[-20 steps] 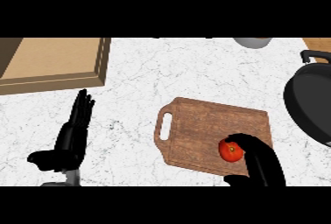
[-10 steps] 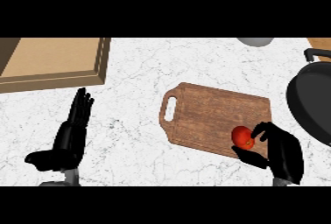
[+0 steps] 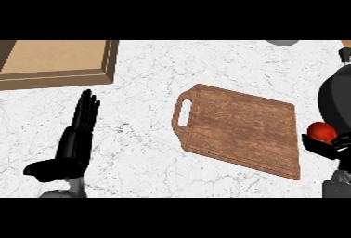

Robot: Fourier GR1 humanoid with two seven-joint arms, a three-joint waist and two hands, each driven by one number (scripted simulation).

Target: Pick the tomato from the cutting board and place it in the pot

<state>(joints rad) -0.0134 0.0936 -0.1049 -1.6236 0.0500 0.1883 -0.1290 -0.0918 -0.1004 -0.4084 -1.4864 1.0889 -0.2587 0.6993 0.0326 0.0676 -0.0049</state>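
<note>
Red, round tomato (image 3: 321, 131) sits at about 3 o'clock in the head view, close to the right edge. It is off the board, just past the board's right edge, and held up by the black right hand (image 3: 334, 149), whose fingers curl round its lower side. Only part of that hand shows; the rest is cut by the frame edge. A grey forearm segment (image 3: 335, 187) shows below it at 4 o'clock.

Dark, round pot (image 3: 337, 100) lies directly above the tomato, at 2 to 3 o'clock, mostly out of frame. The tomato appears just beside its lower rim; whether they touch cannot be told.

Brown wooden cutting board (image 3: 240, 130) with a slot handle at its left end lies near centre, tilted so that its handle end is higher and its far corner points to 5 o'clock. Its top is bare.

White marbled desk (image 3: 144, 153) carries the board. Tan wooden tray-like box (image 3: 58, 62) sits at 10 o'clock, well apart from the board. A grey round object (image 3: 282, 42) is partly visible at 1 o'clock, cut by the top edge.

Black left hand (image 3: 74, 142) rests at 8 o'clock, fingers straight and together, pointing up, holding nothing.
</note>
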